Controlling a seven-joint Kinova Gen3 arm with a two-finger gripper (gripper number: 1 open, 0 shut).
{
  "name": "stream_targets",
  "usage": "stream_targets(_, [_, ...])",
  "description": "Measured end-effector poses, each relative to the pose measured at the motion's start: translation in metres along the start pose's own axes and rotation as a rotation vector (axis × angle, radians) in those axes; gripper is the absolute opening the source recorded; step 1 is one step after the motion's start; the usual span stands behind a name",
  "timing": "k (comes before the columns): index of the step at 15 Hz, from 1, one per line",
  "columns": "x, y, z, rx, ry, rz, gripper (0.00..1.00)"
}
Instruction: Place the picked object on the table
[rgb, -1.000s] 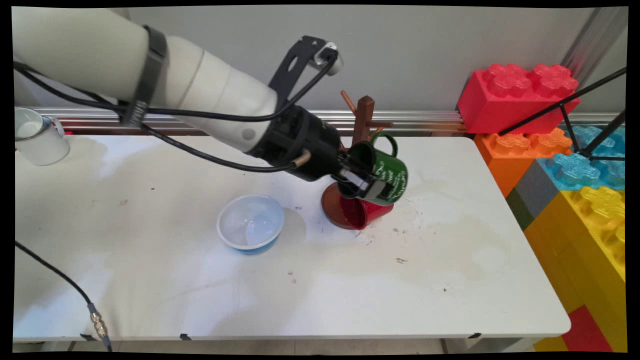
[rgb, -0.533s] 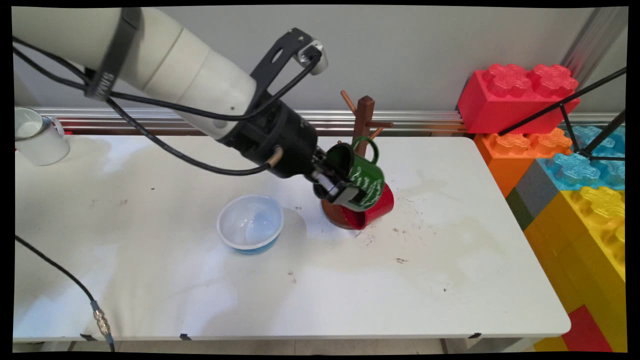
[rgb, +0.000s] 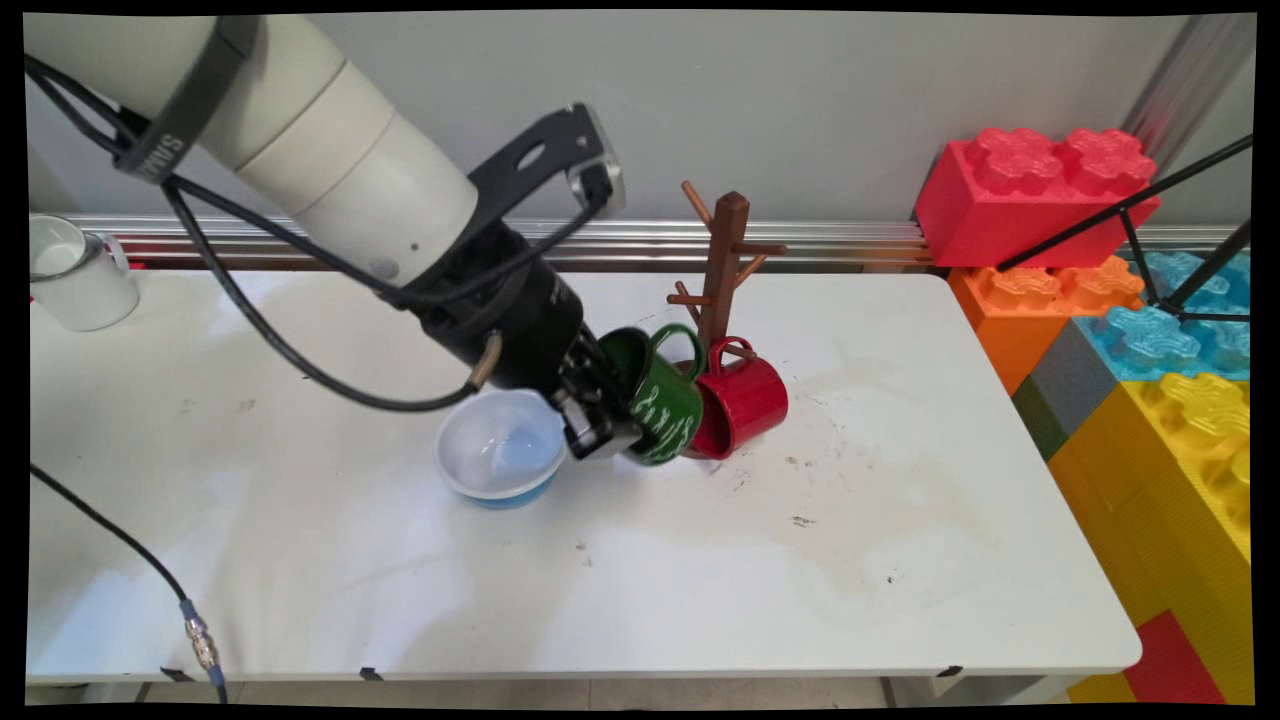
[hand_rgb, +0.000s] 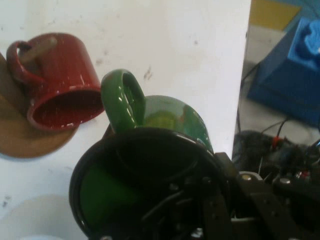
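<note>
We see the black two-finger gripper (rgb: 600, 415) clamped on the rim of the glossy green enamel mug (rgb: 660, 400), so it hangs tilted beside the red mug (rgb: 745, 400).

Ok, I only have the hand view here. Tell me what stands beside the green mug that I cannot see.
Observer: A white bowl with a blue outside stands on the table right beside the tool, which grips the green mug by its rim. The bowl is on the side away from the red mug.
Operator: Give me what is above the red mug.
Observer: A brown mug tree rises there, its upper pegs bare.
Operator: Now the rest of the table.
Observer: A white mug stands upright at the main view's far left.
</note>
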Motion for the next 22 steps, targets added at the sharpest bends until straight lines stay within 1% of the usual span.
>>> stream_targets(3, [0.000, 0.003, 0.005, 0.011, -0.042, 0.035, 0.00])
stream_targets(6, [-0.002, 0.006, 0.016, 0.031, -0.100, 0.080, 0.00])
stream_targets(8, [-0.004, 0.007, 0.023, 0.043, -0.129, 0.095, 0.00])
stream_targets(12, [-0.014, 0.006, 0.043, 0.061, -0.191, 0.116, 0.00])
stream_targets(15, [-0.023, 0.006, 0.065, 0.071, -0.247, 0.127, 0.00])
stream_targets(22, [-0.027, 0.006, 0.105, 0.077, -0.307, 0.150, 0.00])
